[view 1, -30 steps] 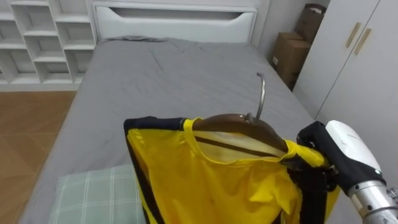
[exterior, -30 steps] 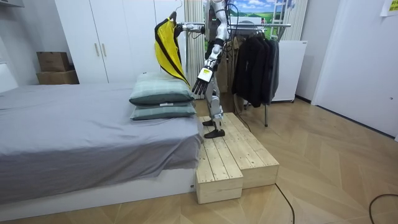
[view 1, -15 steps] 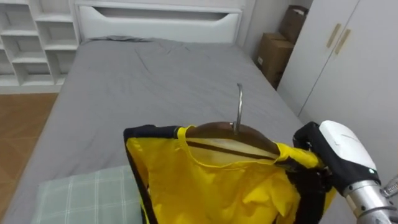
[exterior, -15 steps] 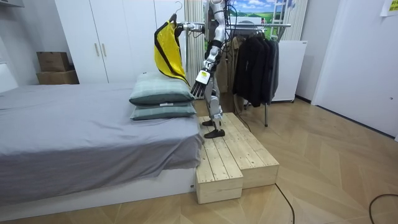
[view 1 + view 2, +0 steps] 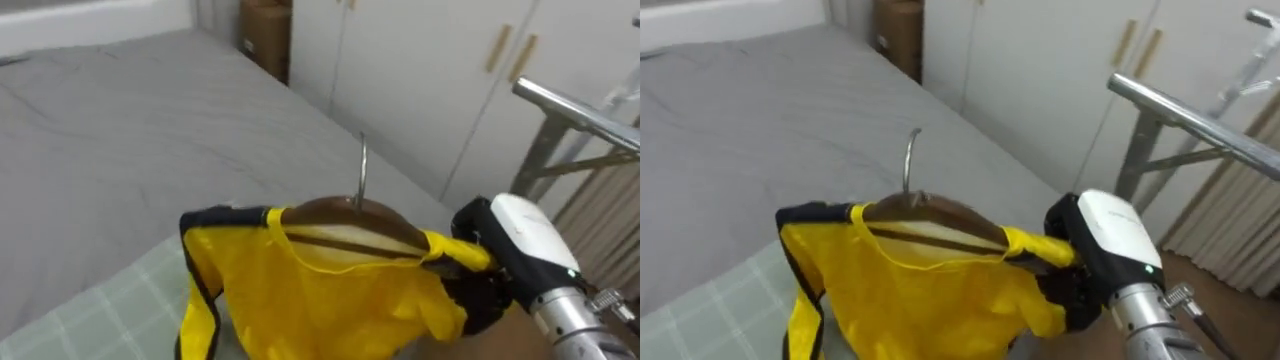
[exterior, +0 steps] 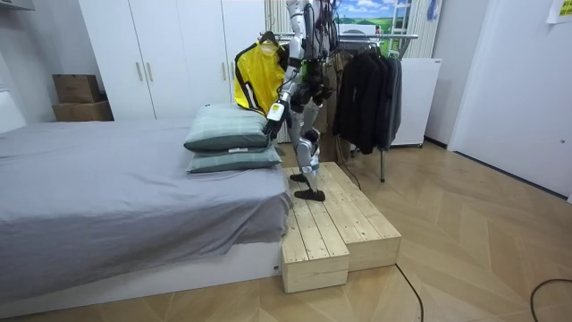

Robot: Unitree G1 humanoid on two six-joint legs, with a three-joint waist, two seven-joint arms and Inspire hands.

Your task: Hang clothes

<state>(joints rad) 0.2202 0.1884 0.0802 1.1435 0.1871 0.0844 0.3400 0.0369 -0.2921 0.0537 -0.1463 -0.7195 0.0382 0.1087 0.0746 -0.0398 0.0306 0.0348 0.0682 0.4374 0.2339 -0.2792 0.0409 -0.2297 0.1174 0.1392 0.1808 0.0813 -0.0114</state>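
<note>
Left eye view: right hand point(image 5: 492, 262) was clenched on the hanger's point(image 5: 345, 211) end, yellow shirt point(image 5: 320, 300) draped on it, above the bed point(image 5: 150, 120) near the rail point(image 5: 575, 103); left hand point(image 6: 271, 114) hung loose-fingered beside pillows point(image 6: 228, 139).

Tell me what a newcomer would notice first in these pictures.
The bright yellow garment on a wooden hanger stands out first, gripped at one end by the right hand, with the grey bed behind it. Next comes the metal clothes rail at upper right, and in the room view the dark clothes hanging beside the robot.
</note>
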